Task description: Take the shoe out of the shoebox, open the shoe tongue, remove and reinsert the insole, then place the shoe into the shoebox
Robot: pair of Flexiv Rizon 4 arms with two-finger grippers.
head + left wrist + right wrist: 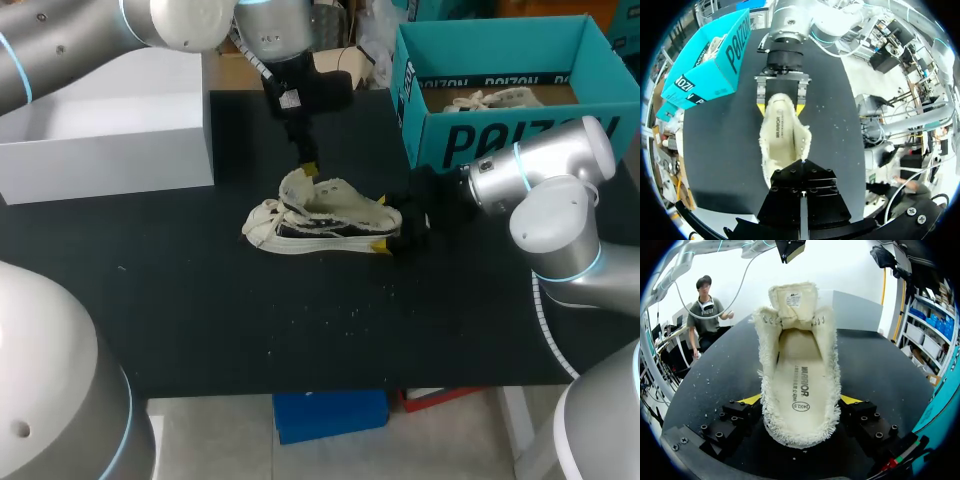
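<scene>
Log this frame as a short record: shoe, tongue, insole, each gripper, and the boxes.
shoe: out of the box, on the black table
tongue: lifted up, opening exposed
insole: lying inside the shoe
right gripper: shut on the shoe's heel, one yellow tip on each side
left gripper: just above the tongue, apart from it in the right wrist view
shoebox: teal, open, far right, second shoe inside
white box: far left

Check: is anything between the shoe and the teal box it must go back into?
Nothing loose stands between the shoe and the box. Only the right claw, shut on the heel, sits in that gap. A second shoe lies inside the box.
</scene>
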